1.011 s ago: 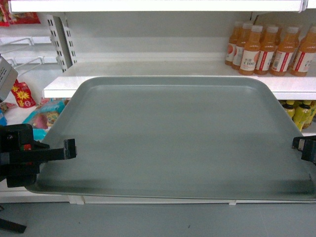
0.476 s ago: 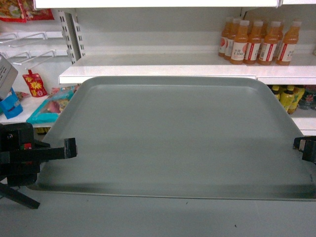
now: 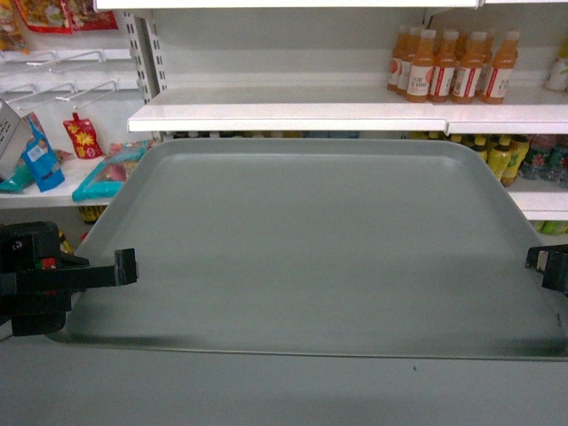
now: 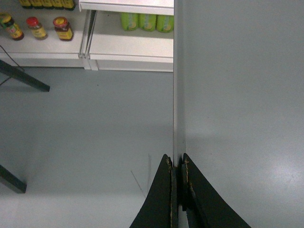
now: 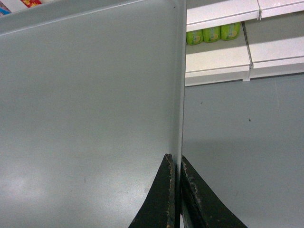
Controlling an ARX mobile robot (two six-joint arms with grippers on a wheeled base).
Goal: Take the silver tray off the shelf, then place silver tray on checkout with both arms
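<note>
One large flat matte grey-green tray (image 3: 311,240) with rounded corners and a low rim, nothing in it. It hangs in the air in front of the glossy white shelf board (image 3: 293,116), clear of its front lip, above grey floor (image 3: 266,390).

Two black grippers. Left gripper (image 3: 129,266), red mark on its body, is clamped narrow on the tray's left edge. Right gripper (image 3: 538,258) is clamped on the tray's right edge; head view shows only its tip at the frame border.

Wrist views confirm the grip: left wrist cam shows both jaws pinched on the thin rim (image 4: 178,118), tray surface to the right of it, floor to the left. Right wrist cam shows the same pinch, with the tray surface left of the rim (image 5: 180,95).

On the shelf board, right of the tray's far edge: six orange juice bottles (image 3: 448,67) countable, possibly more behind. Snack packets (image 3: 84,138) hang and lie on the racks left of the board.

Wrist cams show the bottom shelf level: three green bottles (image 4: 145,21) and three red-lidded jars (image 4: 40,27) in left cam, three green bottles (image 5: 213,34) in right cam. Also black stand legs (image 4: 23,78) left of the tray.
</note>
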